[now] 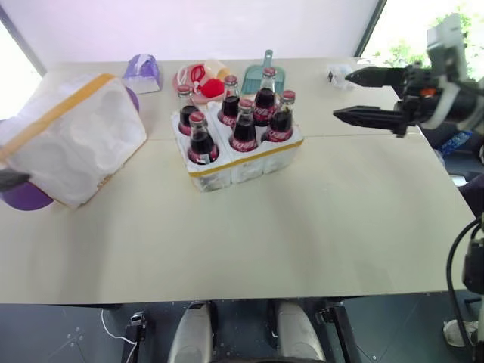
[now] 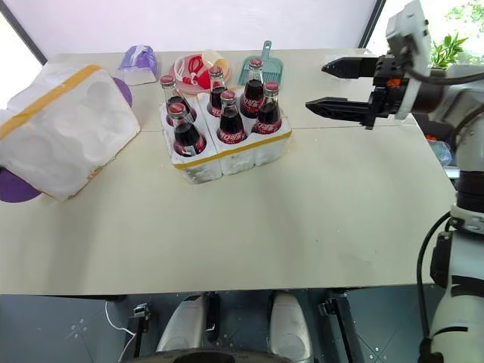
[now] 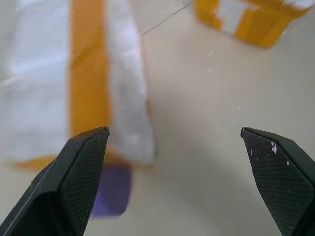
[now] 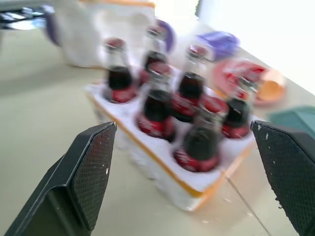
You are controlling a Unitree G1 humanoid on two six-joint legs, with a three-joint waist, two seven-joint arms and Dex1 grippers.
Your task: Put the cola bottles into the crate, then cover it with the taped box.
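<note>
All six cola bottles [image 1: 244, 125] sit in the crate [image 1: 242, 162]. Right gripper [image 1: 355, 94] hangs wide open beside them. Left gripper [image 3: 174, 147] is spread wide by the taped box [image 1: 72, 144].

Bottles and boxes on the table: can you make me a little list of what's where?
bottles: six, standing in the crate
crate: mid-table, uncovered
taped box: tilted at the table's left, apart from the crate
left gripper: open, near the taped box
right gripper: open, empty, raised to the crate's right
</note>
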